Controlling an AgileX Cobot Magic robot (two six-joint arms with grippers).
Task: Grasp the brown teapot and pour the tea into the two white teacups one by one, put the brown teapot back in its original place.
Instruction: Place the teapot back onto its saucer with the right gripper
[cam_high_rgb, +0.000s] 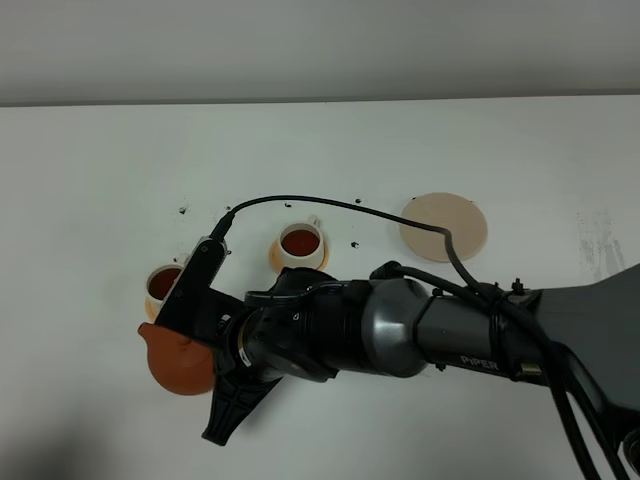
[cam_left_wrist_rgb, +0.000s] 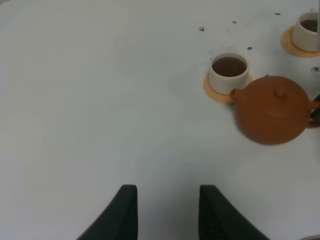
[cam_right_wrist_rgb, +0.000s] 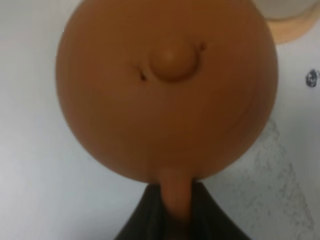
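The brown teapot (cam_high_rgb: 178, 362) stands level at the left front, and whether it touches the table I cannot tell. My right gripper (cam_high_rgb: 215, 348) reaches across and is shut on its loop handle (cam_right_wrist_rgb: 175, 200). In the right wrist view the knobbed lid (cam_right_wrist_rgb: 172, 60) fills the frame. The spout (cam_left_wrist_rgb: 234, 92) points at the nearer of the two white teacups (cam_left_wrist_rgb: 228, 72), which holds dark tea (cam_left_wrist_rgb: 229, 66) on an orange saucer (cam_left_wrist_rgb: 212, 90). The other teacup (cam_high_rgb: 301, 243) also holds tea. The beige coaster (cam_high_rgb: 444, 226) lies bare at the right. My left gripper (cam_left_wrist_rgb: 167, 189) hangs open over bare table.
The right arm (cam_high_rgb: 450, 335) and its cable (cam_high_rgb: 330, 203) stretch across the table's front and partly hide the left cup (cam_high_rgb: 163, 283). Small dark specks (cam_high_rgb: 183, 210) dot the white table (cam_high_rgb: 90, 200) near the cups.
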